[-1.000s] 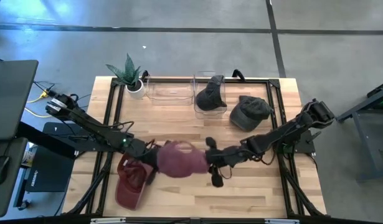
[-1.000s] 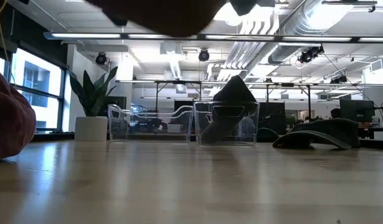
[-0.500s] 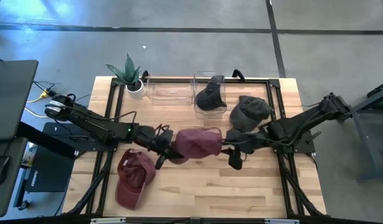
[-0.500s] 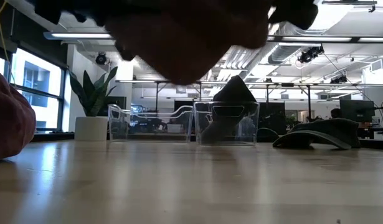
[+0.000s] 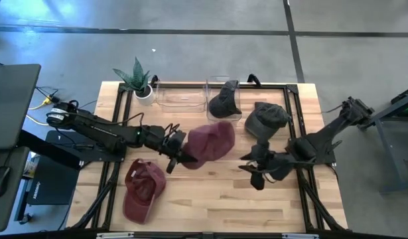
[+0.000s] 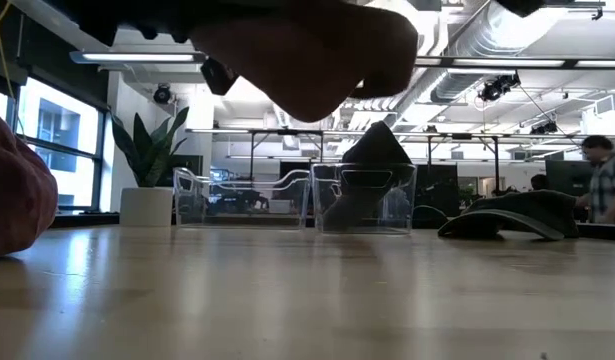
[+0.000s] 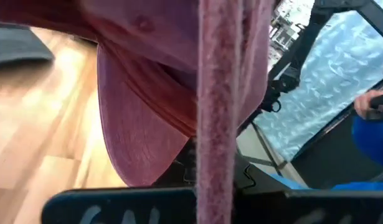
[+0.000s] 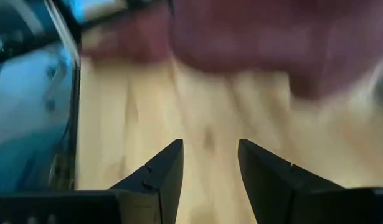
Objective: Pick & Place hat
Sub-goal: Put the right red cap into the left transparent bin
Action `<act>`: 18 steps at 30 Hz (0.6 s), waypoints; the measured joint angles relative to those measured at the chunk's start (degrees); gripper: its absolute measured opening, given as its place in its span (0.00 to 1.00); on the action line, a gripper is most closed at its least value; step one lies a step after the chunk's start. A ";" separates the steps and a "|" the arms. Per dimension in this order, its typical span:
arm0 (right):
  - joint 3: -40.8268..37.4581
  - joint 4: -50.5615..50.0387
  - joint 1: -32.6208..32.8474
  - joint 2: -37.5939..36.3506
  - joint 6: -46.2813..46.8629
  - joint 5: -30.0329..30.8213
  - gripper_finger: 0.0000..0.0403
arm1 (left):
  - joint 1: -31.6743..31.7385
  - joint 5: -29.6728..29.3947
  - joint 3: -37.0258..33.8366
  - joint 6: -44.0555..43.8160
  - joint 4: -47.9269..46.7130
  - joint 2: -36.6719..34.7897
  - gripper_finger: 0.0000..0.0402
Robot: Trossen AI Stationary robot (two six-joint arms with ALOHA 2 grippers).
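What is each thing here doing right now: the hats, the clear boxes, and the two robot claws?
Maroon cloth cap: lifted off the table, held by the left gripper.
Left gripper: shut on the cap.
Right gripper: open, holding nothing, apart from the cap.
Red cap: lying on the wooden table.
Dark grey cap: sitting in the clear plastic bin.
Second clear plastic bin: empty.
Olive-grey cap: lying on the table.

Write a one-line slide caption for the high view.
Left gripper holds a maroon hat above the table while the open right gripper sits apart from it.
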 joint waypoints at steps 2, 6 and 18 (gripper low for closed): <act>-1.46 8.75 1.01 0.46 -6.36 5.25 0.37 | -0.13 0.13 0.00 0.76 0.38 0.00 0.01; -3.75 24.97 -0.37 1.52 -20.28 5.43 0.37 | -0.13 0.27 0.00 1.76 0.64 0.00 0.01; -2.27 28.62 -12.05 2.66 -40.67 6.61 0.71 | -0.11 0.03 0.00 2.96 0.64 0.00 0.01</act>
